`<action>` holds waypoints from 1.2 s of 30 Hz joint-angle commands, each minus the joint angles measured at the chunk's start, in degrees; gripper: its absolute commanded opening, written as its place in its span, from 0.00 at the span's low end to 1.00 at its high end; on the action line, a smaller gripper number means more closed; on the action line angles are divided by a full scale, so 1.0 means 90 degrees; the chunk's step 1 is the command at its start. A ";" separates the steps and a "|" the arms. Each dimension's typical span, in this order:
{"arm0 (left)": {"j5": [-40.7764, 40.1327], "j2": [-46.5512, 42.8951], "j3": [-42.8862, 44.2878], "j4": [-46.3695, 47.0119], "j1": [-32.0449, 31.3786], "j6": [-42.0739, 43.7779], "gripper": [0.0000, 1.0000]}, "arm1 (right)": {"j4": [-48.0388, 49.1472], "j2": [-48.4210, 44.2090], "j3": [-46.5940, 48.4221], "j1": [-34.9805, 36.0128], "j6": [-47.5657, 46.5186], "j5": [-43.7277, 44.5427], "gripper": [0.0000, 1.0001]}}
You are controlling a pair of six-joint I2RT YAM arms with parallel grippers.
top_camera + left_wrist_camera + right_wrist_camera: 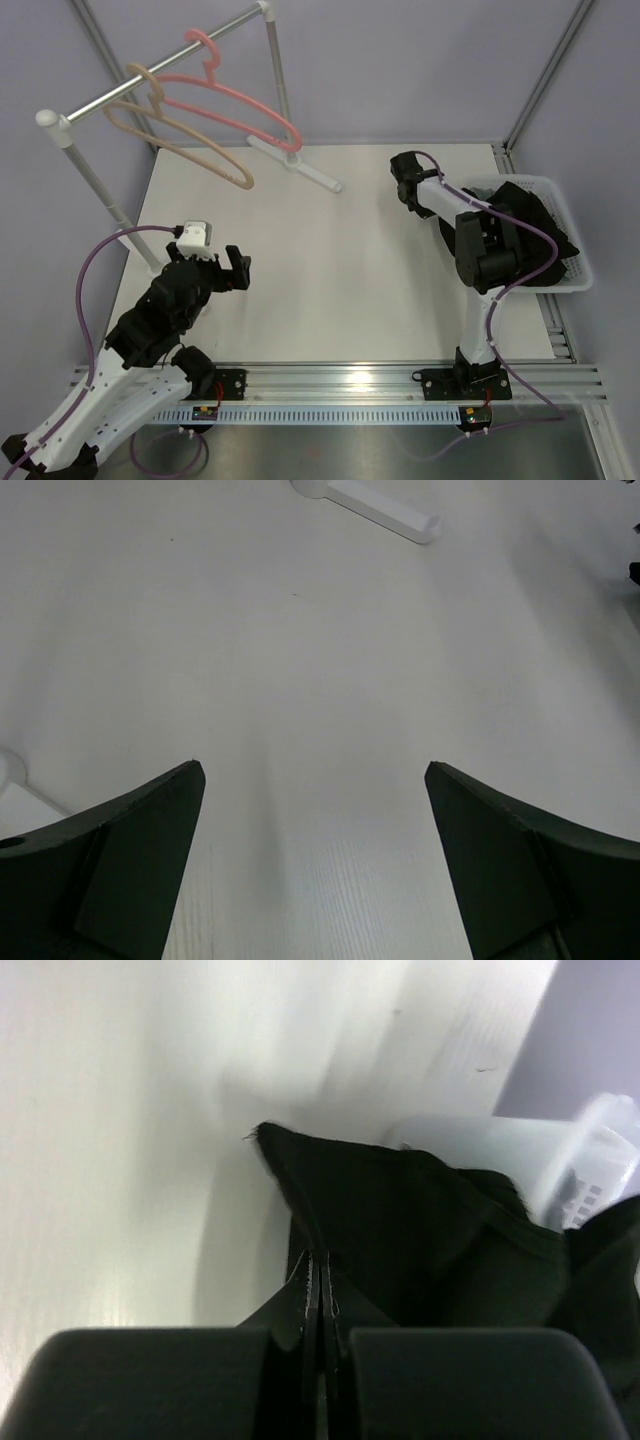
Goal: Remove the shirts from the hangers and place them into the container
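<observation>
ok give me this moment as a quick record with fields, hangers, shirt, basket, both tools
rail: carries the pink hanger and the beige hanger, both bare
basket: at the right side of the table, black cloth inside
black shirt: mostly in the basket, one corner reaching out past the rim
right tool: shut on that corner of the black shirt
left tool: open over bare table, holding nothing
likely next: bring the loose corner into the basket

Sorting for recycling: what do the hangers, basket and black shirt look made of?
Pink hanger and beige hanger: thin, smooth, likely plastic. Laundry basket: white moulded plastic, perforated walls. Black shirt: soft matte cloth, folding limply; fibre unclear.
</observation>
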 commanded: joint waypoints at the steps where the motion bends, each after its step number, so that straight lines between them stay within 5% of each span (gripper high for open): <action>1: 0.0013 -0.0095 -0.0001 0.0228 0.0022 0.0029 0.99 | -0.0158 -0.1078 0.0543 -0.0342 0.0534 -0.0130 0.00; 8: 0.0053 -0.0182 0.0009 0.0228 0.0022 0.0020 0.99 | -0.0274 -0.2426 0.0866 -0.2135 0.3023 -0.0072 0.00; 15: 0.0062 -0.0329 -0.0001 0.0228 0.0022 0.0010 0.99 | -0.0168 -0.3296 -0.0635 -0.4022 0.5581 -0.1047 0.00; 23: 0.0101 -0.0388 -0.0011 0.0228 0.0022 0.0000 0.99 | 0.0213 -0.2810 -0.1828 -0.4679 0.6248 -0.2229 0.00; 32: 0.0082 -0.0349 -0.0020 0.0228 0.0032 0.0000 0.99 | 0.0535 -0.1812 -0.2035 -0.4689 0.6279 -0.3217 0.00; 36: 0.0053 -0.0329 -0.0011 0.0228 0.0032 0.0000 0.99 | 0.0555 -0.2338 -0.2035 -0.4689 0.6259 -0.3178 0.13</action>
